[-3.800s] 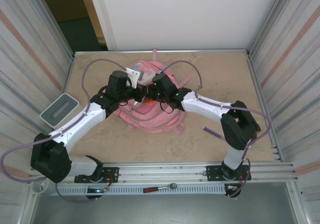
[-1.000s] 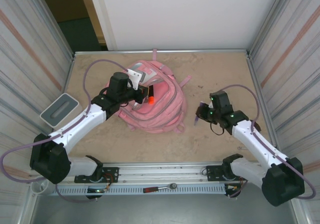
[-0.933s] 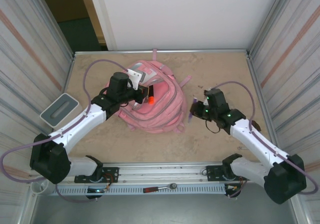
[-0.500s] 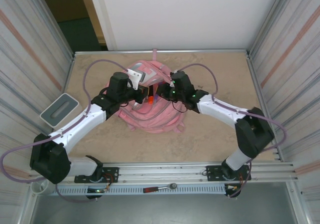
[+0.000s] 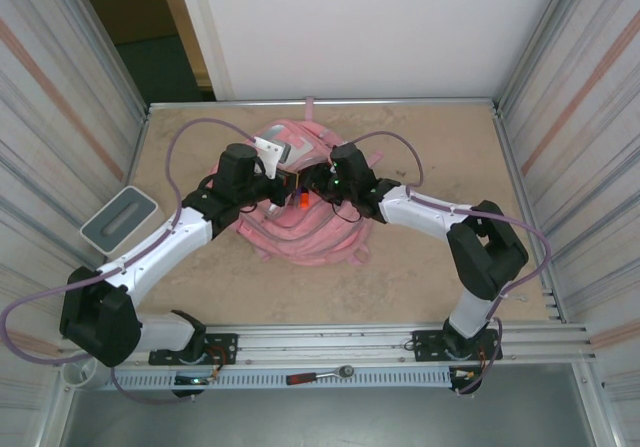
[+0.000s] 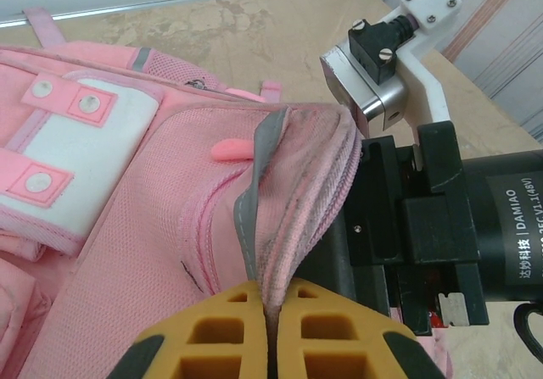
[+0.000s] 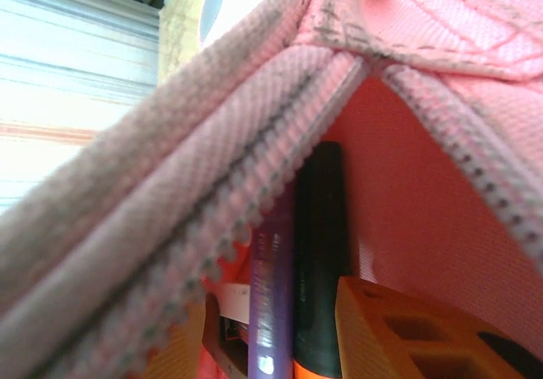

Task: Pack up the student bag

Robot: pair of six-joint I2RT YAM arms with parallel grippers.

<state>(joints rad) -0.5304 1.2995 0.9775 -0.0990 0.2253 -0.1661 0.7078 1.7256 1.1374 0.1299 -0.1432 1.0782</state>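
Soft, even light came from overhead in the top view, leaving the table [image 5: 430,147] pale with only faint shadows; detail there was slightly grainy. The left wrist view was bright and sharp. In the right wrist view the student bag [image 7: 441,48] sat too close, its fabric blurred, and the background at left was washed out white

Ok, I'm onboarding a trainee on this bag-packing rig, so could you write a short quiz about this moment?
1. True or false: the left tool is clamped on the zip edge of the large pink fabric backpack.
2. Which tool has the slim purple pen between its fingers inside the backpack? A) left B) right C) both
3. Fill in: in the top view, the flat grey-white box lies to the backpack's ___.
Key: 1 true; 2 B, the right tool; 3 left.
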